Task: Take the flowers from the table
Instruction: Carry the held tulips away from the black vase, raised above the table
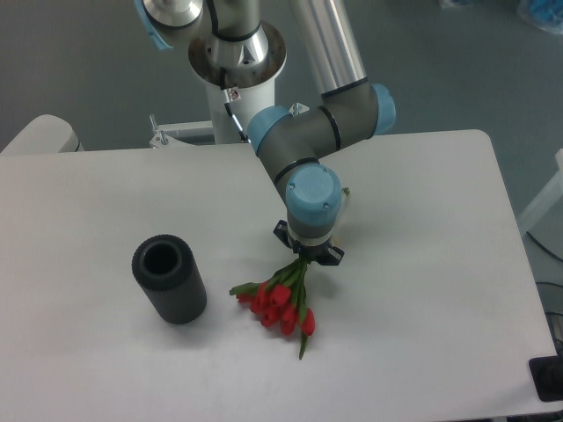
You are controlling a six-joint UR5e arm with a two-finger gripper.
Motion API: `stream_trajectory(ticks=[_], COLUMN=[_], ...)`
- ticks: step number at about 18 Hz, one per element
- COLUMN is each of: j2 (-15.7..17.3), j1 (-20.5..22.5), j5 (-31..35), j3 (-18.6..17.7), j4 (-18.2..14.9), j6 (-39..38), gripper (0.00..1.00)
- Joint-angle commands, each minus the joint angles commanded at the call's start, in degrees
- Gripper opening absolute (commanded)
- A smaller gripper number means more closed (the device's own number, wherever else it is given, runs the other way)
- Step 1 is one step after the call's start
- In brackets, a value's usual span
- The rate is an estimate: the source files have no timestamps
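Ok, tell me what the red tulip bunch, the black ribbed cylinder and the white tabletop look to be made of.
Red tulip bunch with thin green stems: possibly artificial, plastic or fabric; the colour is very uniform, but that is unclear at this size.
Black ribbed cylinder: matte, hollow, perhaps rubber or plastic; no shine, a ridged band near the open end.
White tabletop: smooth, laminate-like, with a faint sheen.
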Motion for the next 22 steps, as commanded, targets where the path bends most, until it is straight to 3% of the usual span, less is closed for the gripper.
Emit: stream_trajectory(ticks=[5, 10, 20, 22], j2=[-1.7, -2.3, -9.6, -9.8], j1=[-0.1, 0.8, 0.4, 0.0], j5=[0.0, 0.0, -2.0, -2.0], j3=[5.4, 11.0, 24.1, 24.4], j4=[-1.0, -7.0, -15.8, -16.4], j6=[0.1, 4.6, 4.7, 4.7], gripper=[0.0, 0.0, 0.0, 0.0])
